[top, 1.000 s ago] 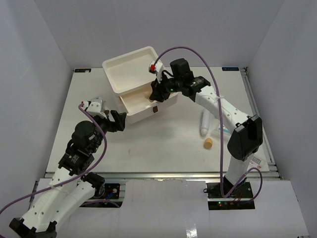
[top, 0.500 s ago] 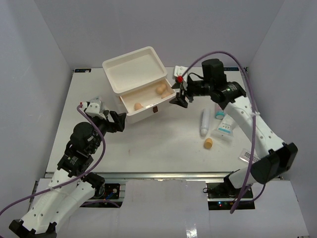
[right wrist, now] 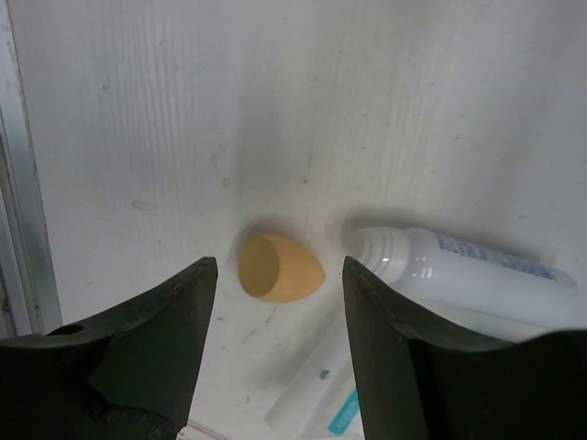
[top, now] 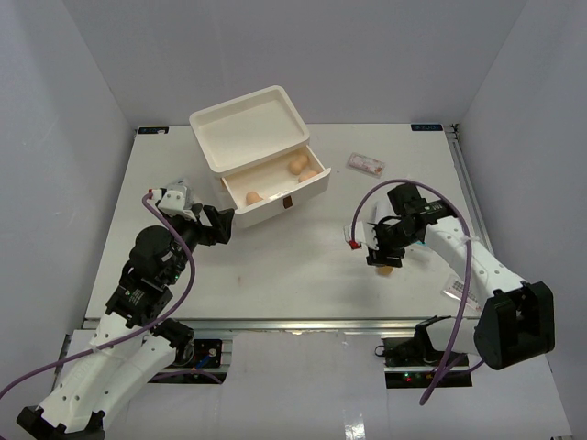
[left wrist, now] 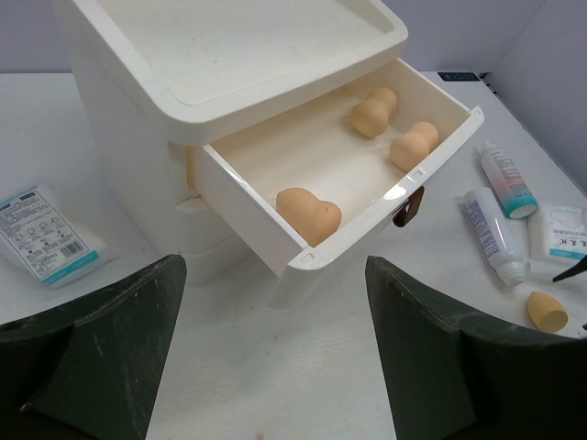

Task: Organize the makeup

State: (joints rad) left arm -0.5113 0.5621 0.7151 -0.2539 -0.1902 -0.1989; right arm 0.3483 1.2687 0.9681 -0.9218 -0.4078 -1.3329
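Main risk sits at the loose sponge point(right wrist: 278, 268). It lies on its side on the right half of the table point(top: 303, 284), nr the near edge, w/ a white tube point(right wrist: 468, 275) just beside it. The right gripper point(top: 379, 252) is over it, jaws spread wide, nothing held, one finger either side in the wrist view. If it shuts from here, the tube-side finger could land on or shove the tube's cap. The soft egg shape may also roll or squirt out if pinched off-centre. A second tube point(left wrist: 507, 179) lies close too, so it could get dragged. The left gripper point(left wrist: 275, 367) is likewise wide open & empty, facing the drawer box point(top: 248, 133) at the far edge, left of centre. Its top drawer point(left wrist: 431, 151) is pulled out & holds three sponges point(left wrist: 309, 213), two close together and one apart, prob. room for more. A sachet point(left wrist: 46, 236) lies beside the box, and a pink packet point(top: 366, 164) lies twd the far-right corner.
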